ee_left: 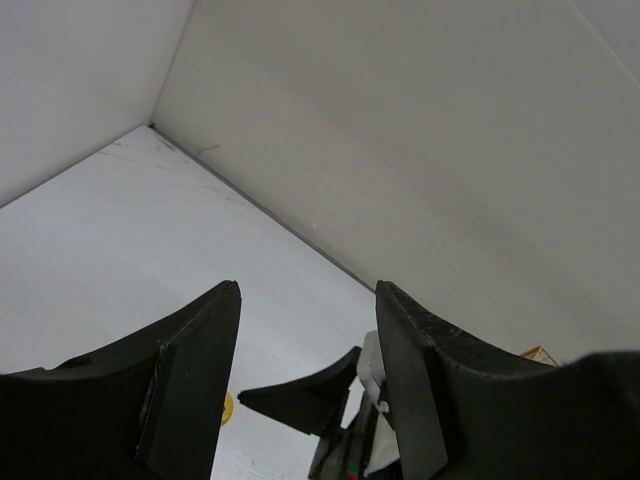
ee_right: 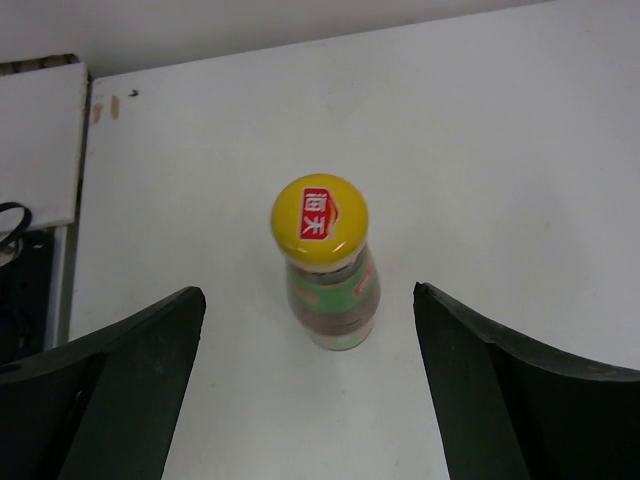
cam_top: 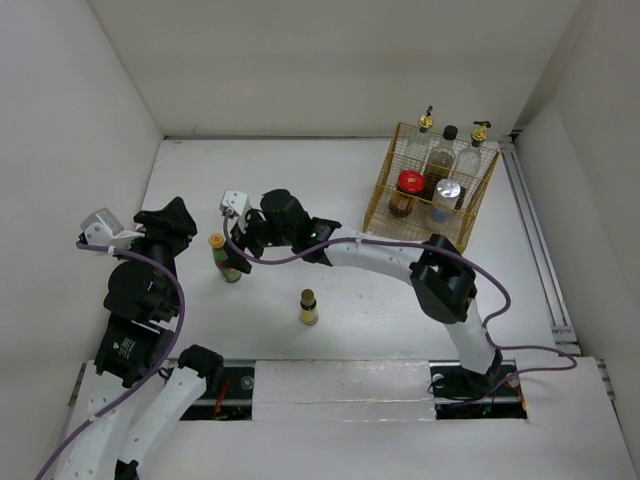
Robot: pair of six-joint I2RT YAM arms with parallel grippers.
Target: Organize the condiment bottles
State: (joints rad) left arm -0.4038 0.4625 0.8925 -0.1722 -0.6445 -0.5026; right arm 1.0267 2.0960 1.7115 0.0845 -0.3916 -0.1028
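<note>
Nearest, w/ nothing touching it: small yellow bottle (cam_top: 309,307), dark cap, upright on the worktop (cam_top: 400,310), roughly mid-width, closer to the near edge than the far one.

Next back & to the left: colourful-labelled bottle (ee_right: 325,270), yellow cap w/ red mark, green/red label, upright, left of centre. Right gripper (ee_right: 307,292) reaches across to it from the right. Jaws are wide apart, one finger each side of the bottle in the wrist view, w/ a clear gap on both sides and no contact.

Left gripper (ee_left: 308,290) is near the worktop's left edge, about level w/ that bottle & apart from it. Jaws are apart w/ a narrower gap, nothing betw. them, pointing toward the far wall.

Far right corner: gold wire basket (cam_top: 480,200) holds the rest, all upright.
- Front row: red-lidded jar (cam_top: 409,185) on the left, silver-lidded jar (cam_top: 447,192) just beside it on the right.
- Back row: one tall clear gold-spouted bottle (cam_top: 427,140) at left, a second (cam_top: 477,145) at right, black-capped jar (cam_top: 450,140) betw. them.
</note>
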